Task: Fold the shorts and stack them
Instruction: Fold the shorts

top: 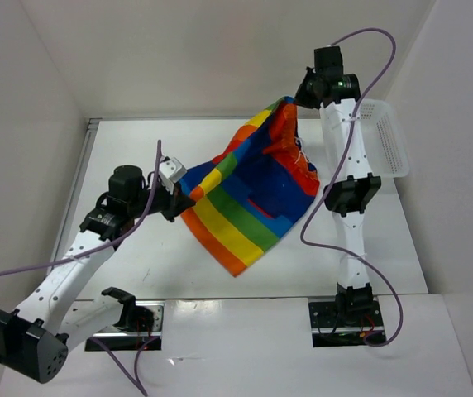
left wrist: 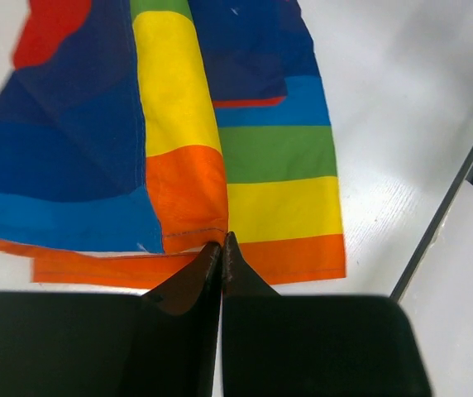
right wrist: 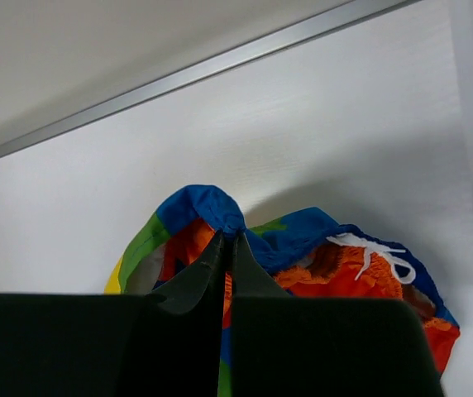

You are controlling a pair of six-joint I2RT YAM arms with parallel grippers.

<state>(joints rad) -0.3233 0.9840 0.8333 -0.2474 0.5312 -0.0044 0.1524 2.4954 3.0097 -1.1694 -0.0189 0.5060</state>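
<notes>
Shorts: thin matt cloth, stitched hem. Table: smooth white, slight sheen. Basket: white plastic mesh.

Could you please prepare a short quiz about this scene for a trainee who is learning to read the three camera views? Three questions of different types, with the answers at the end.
1. True or false: the left gripper and the right gripper are both shut on the shorts.
2. Where is the white basket in the top view? A) beside the left arm; B) on the far right, beside the right arm; C) underneath the shorts.
3. Fill the gap: in the left wrist view, the left gripper pinches the hem of the ___ stripe.

Key: 1 true; 2 B; 3 orange.
</notes>
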